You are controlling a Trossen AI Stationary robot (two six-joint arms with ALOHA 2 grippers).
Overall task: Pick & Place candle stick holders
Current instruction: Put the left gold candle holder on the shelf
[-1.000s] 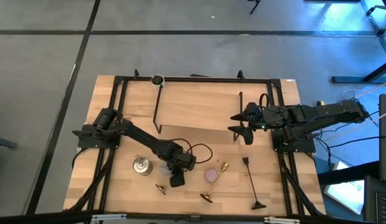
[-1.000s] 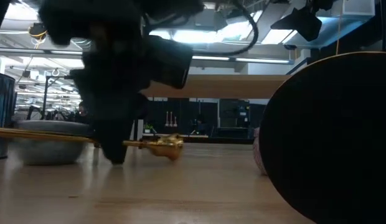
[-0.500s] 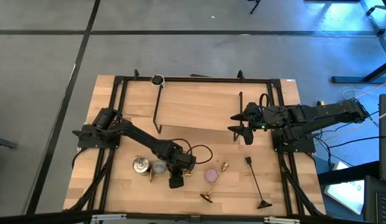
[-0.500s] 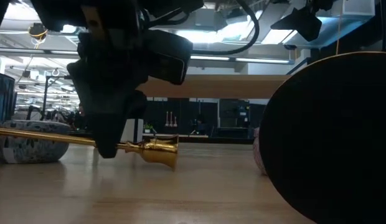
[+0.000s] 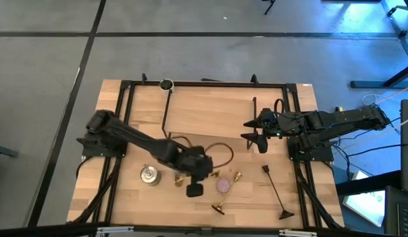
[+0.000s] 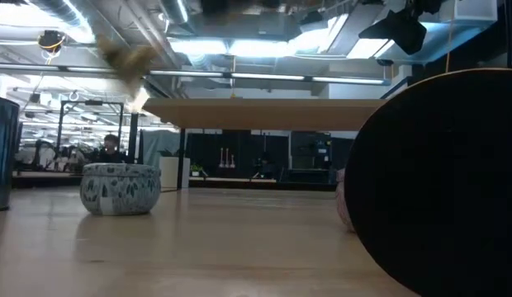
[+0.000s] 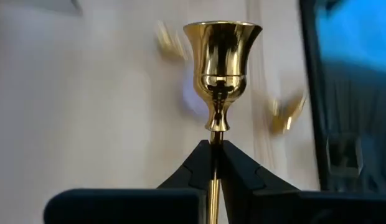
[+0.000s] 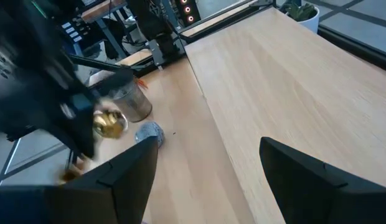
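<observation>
One gold candle stick holder (image 7: 221,57) is up in the air, and my left gripper (image 7: 215,148) is shut on its thin stem; in the high view it shows as a gold bit (image 5: 180,176) by my left gripper (image 5: 188,180). In the low view it is a gold blur (image 6: 128,58) high above the table. The second gold candle stick holder (image 5: 228,193) lies on its side on the wood near the front edge. My right gripper (image 5: 251,131) hangs open at the right, above the table, with nothing between its fingers (image 8: 208,180). My left gripper pinches the holder's thin stem (image 7: 215,138) just below the cup, between its two fingertips. The stem runs back along the fingers and the cup (image 7: 221,43) sticks out beyond them. The holder is lifted clear of the table.
A squat silver tin (image 5: 149,175) and a blue-grey patterned candle (image 6: 120,188) stand to the left of the lifted holder. A pink candle (image 5: 223,185) sits beside the lying holder. A long black stick with a round base (image 5: 275,193) lies at the front right.
My left gripper has gone up from the table and tipped, taking the gold candle stick holder with it. The holder lay on its side on the wood a second ago and now hangs clear, high above the table.
</observation>
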